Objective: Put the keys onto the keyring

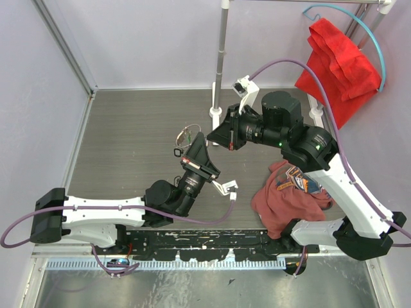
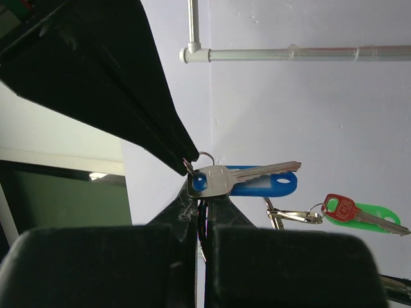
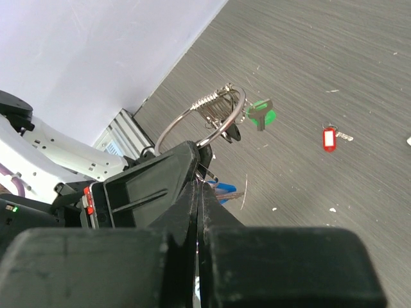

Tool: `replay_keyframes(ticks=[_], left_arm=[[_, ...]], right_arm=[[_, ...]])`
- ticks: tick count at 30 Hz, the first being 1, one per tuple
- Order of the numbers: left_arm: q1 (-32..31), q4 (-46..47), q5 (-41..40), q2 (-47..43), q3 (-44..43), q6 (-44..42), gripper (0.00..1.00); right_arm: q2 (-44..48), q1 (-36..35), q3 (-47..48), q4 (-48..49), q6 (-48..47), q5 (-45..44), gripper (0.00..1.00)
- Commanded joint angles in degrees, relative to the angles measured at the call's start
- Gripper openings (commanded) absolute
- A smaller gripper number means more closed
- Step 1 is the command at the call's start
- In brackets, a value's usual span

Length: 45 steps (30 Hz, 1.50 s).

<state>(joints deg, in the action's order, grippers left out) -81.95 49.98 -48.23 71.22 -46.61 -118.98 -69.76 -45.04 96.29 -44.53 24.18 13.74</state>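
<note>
- The left gripper (image 2: pixel 200 204) was clamped shut on the big keyring, with a blue-tagged key (image 2: pixel 218 179) in front of its tips, held in the air.
- The right gripper (image 3: pixel 200 192) was closed, its tip set against that key's small ring.
- The keyring (image 3: pixel 172 120) was raised at the gripper tips, with a green-tagged key (image 3: pixel 262 115) hung from it.
- A red-tagged key (image 3: pixel 329 138) was seen lying on the table (image 3: pixel 334 58), well apart.

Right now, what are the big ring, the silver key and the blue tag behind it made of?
Keyring: thin wire, likely steel, bright glints. Silver key: metal, satin sheen. Blue tag: probably plastic, even saturated colour, smooth gloss.
</note>
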Motion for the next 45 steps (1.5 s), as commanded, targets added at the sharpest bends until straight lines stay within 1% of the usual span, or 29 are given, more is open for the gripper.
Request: replay_keyframes(ticks=[1, 8, 14, 18, 21, 23, 24, 26, 28, 29, 30, 31, 33, 40, 45], left_arm=[[-0.31, 5.91, 2.7, -0.38, -0.39, -7.67, 0.0], [-0.27, 5.86, 2.53, -0.67, -0.15, -7.67, 0.0], [-0.27, 5.51, 2.04, -0.97, -0.35, -6.22, 0.0], [-0.43, 2.26, -1.15, -1.94, -2.12, -1.17, 0.0], [-1.3, -3.92, -6.03, -3.04, -4.63, 6.49, 0.0], [-1.88, -11.94, -8.86, -4.18, -6.84, 14.0, 0.0], [-2.04, -17.78, -10.05, -5.21, -8.22, 19.03, 0.0], [-2.17, -33.64, -11.14, -6.95, -12.21, 31.57, 0.0], [-2.3, -49.13, -9.8, -8.94, -17.24, 45.86, 0.0], [-2.33, -55.44, -8.7, -9.69, -19.5, 51.91, 0.0], [-2.31, -59.59, -7.56, -10.5, -21.43, 57.2, 0.0], [-2.3, -62.27, -6.53, -11.25, -22.67, 60.77, 0.0], [-2.33, -63.55, -5.53, -12.66, -23.25, 64.25, 0.0], [-2.33, -63.29, -5.26, -14.6, -22.75, 67.99, 0.0], [-2.32, -63.42, -5.25, -15.02, -23.04, 69.0, 0.0]], right_arm=[[-0.7, 0.02, 1.45, -2.19, -0.12, -4.02, 0.01], [0.98, -0.04, 1.01, -1.23, -0.12, -5.62, 0.01], [4.75, -0.02, -1.02, 2.55, -3.83, -4.92, 0.01], [6.98, 0.03, -3.9, 0.96, -7.06, -11.24, 0.0], [6.42, 0.04, -6.51, -2.66, -8.45, -16.82, 0.01], [4.76, 0.08, -7.92, -5.13, -8.39, -18.76, 0.0], [4.0, 0.11, -9.21, -5.51, -8.41, -19.01, 0.01], [2.61, 0.85, -12.22, -5.67, -8.37, -18.48, 0.0], [0.96, 1.81, -14.95, -5.95, -8.51, -16.6, 0.0], [0.18, 2.06, -16.24, -6.0, -8.58, -15.51, 0.0], [-0.84, 2.17, -17.49, -5.96, -8.62, -14.23, 0.0], [-1.44, 2.16, -18.75, -5.78, -8.5, -13.32, 0.0], [-2.43, 2.18, -21.44, -5.38, -8.3, -11.31, 0.0], [-7.25, 2.19, -30.58, -2.94, -8.46, -5.23, 0.03], [-13.56, 2.15, -35.36, 4.52, -9.86, -3.63, 0.06]])
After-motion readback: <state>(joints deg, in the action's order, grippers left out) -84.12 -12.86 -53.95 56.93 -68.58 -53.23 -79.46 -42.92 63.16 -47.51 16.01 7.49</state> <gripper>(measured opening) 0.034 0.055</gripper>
